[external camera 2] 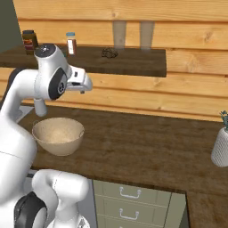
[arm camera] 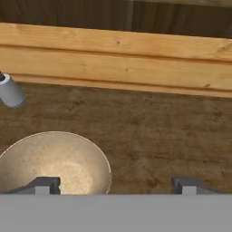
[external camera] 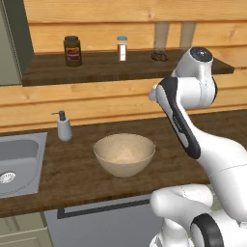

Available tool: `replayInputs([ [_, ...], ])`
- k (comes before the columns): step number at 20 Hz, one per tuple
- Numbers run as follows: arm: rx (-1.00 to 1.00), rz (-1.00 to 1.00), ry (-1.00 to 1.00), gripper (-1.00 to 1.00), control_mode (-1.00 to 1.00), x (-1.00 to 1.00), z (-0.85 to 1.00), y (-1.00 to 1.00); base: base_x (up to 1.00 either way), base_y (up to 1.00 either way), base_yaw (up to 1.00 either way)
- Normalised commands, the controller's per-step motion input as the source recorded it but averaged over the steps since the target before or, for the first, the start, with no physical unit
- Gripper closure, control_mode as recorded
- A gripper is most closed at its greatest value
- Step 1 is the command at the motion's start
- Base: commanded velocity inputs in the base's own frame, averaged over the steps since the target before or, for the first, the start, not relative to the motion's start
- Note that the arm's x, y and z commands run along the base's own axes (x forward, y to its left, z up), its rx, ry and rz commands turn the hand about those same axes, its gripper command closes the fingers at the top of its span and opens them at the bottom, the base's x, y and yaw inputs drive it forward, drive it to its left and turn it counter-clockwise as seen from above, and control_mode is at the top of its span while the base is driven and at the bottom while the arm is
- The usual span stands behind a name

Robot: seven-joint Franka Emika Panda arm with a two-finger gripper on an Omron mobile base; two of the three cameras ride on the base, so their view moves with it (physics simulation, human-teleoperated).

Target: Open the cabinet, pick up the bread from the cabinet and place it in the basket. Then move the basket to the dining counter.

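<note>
The basket [external camera: 124, 154] is a wide tan bowl with a speckled inside, and it stands on the dark wood counter [external camera: 72, 178]. It also sits beside my arm [external camera 2: 58, 136] and at the lower left of the hand view [arm camera: 54, 161]. My gripper [arm camera: 115, 186] is open, its fingertips [arm camera: 43, 185] far apart with nothing between them, and it hangs above the counter just right of the basket. A grey-green cabinet [external camera: 12, 38] stands at the upper left. The bread is hidden.
A steel sink [external camera: 19, 159] lies left of the basket, with a soap dispenser [external camera: 63, 126] between them. On the wall shelf [external camera: 120, 67] stand a dark jar [external camera: 72, 50] and a spice bottle [external camera: 122, 48]. A pale vase [external camera 2: 220, 147] stands far right, above drawers [external camera 2: 129, 200].
</note>
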Motion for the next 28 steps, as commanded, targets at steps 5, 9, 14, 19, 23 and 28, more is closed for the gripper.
replayInputs([
  [5,0.0,-0.06,-0.27,-1.0,-1.0,0.1,0.57,0.0,0.0,0.0,0.0],
  [9,0.0,-0.05,-0.2,-1.0,-1.0,0.13,0.68,0.0,0.0,0.0,0.0],
  [14,0.0,-0.04,-0.2,-1.0,-1.0,0.22,0.67,-0.02,0.0,0.0,0.0],
  [19,0.01,-0.02,-0.03,-1.0,-1.0,0.47,0.39,-0.24,0.0,0.0,0.0],
  [23,0.01,0.0,0.07,-1.0,-1.0,0.98,0.05,-0.23,0.0,0.0,0.0],
  [28,0.02,-0.01,0.16,-1.0,-1.0,0.9,0.04,-0.2,0.0,0.0,0.0],
])
